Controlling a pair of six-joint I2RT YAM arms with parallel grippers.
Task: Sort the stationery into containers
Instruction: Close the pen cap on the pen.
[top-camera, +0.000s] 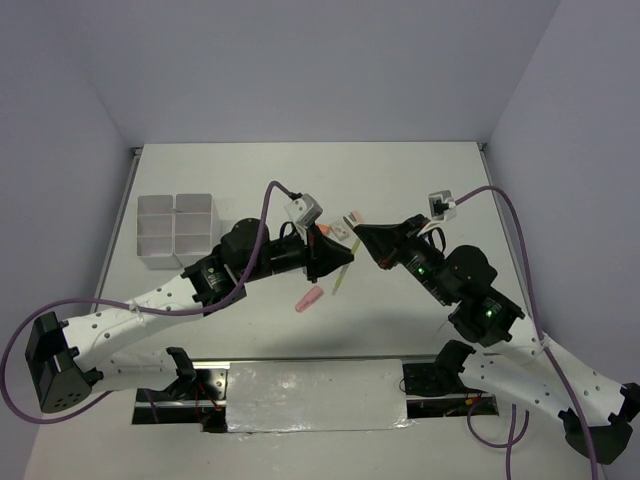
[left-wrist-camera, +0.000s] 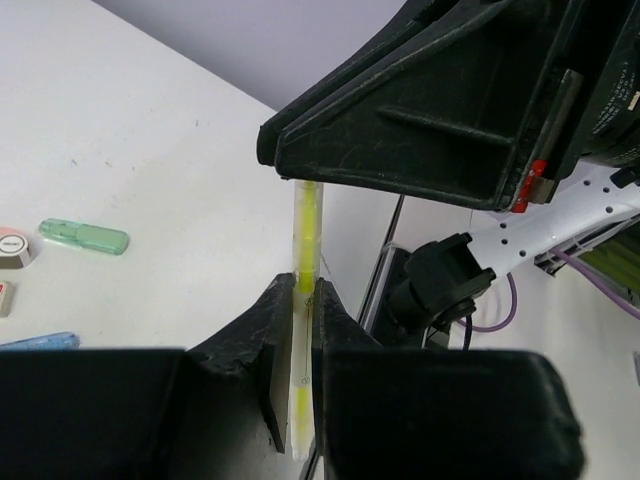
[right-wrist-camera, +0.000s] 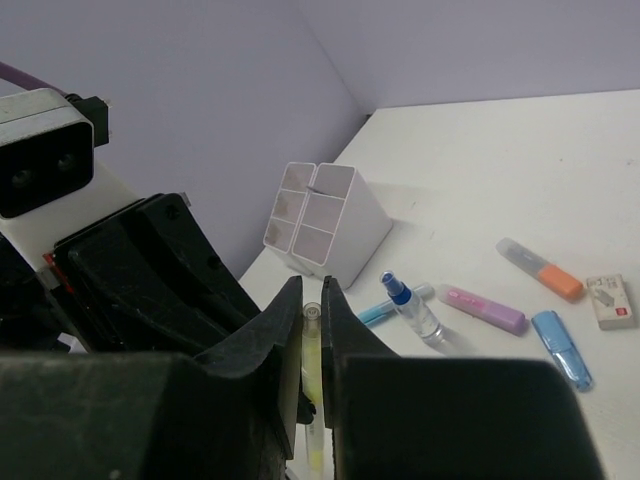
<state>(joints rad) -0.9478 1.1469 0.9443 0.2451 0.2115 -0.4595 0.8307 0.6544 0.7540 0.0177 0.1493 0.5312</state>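
Basically a handoff: left gripper (left-wrist-camera: 303, 288) and right gripper (right-wrist-camera: 312, 300) both pinch the yellow pen (left-wrist-camera: 306, 225), so right should release, then left heads to the organizer (top-camera: 165, 260) at nine o'clock.

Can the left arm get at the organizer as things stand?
Probably, once freed. The organizer stands to its left, nothing between. But the left gripper has its jaws shut on the pen, and the right gripper seems shut on it too, so the right must release first.
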